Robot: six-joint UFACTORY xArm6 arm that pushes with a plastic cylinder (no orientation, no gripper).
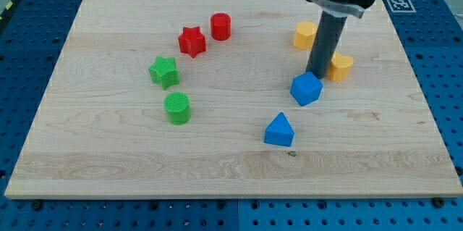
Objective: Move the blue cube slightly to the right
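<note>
The blue cube (306, 89) sits on the wooden board (108, 158) right of centre. My tip (316, 76) is down at the cube's upper right edge, touching or nearly touching it; the rod rises to the view's top. A blue triangular block (279, 130) lies below and left of the cube.
A yellow block (304, 35) lies above the cube and another yellow block (339, 66) is just right of the rod. A red star (192, 41) and red cylinder (221, 26) are at upper centre. A green star (164, 72) and green cylinder (176, 108) lie at left.
</note>
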